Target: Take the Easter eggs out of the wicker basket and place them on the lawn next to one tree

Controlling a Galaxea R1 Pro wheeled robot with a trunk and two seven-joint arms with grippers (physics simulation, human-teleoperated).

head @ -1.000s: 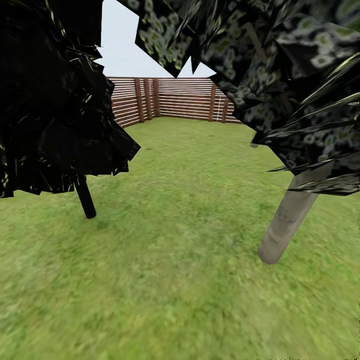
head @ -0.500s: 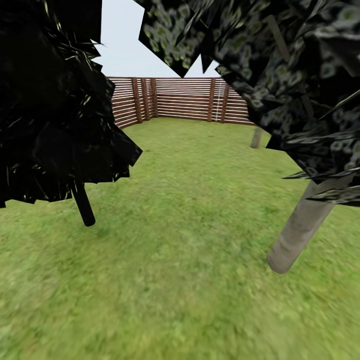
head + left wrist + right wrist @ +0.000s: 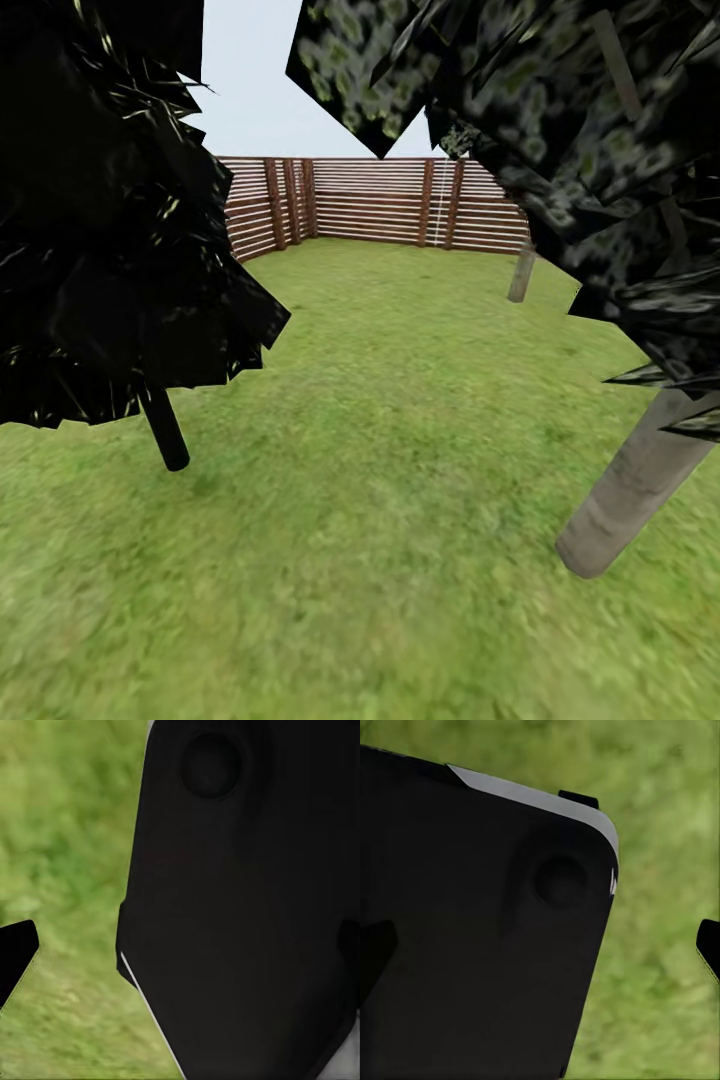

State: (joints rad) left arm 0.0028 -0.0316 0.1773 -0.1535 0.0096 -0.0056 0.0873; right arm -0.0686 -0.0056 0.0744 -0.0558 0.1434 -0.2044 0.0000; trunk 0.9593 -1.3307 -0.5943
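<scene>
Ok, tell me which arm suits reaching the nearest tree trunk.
Right, probably: the pale trunk stands close on the head view's right, while the dark trunk on the left is farther back on the grass.

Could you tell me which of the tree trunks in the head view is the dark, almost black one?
The thin trunk at the left, under the black canopy. The thick near trunk at the right and the far trunk by the fence are grey-beige.
</scene>
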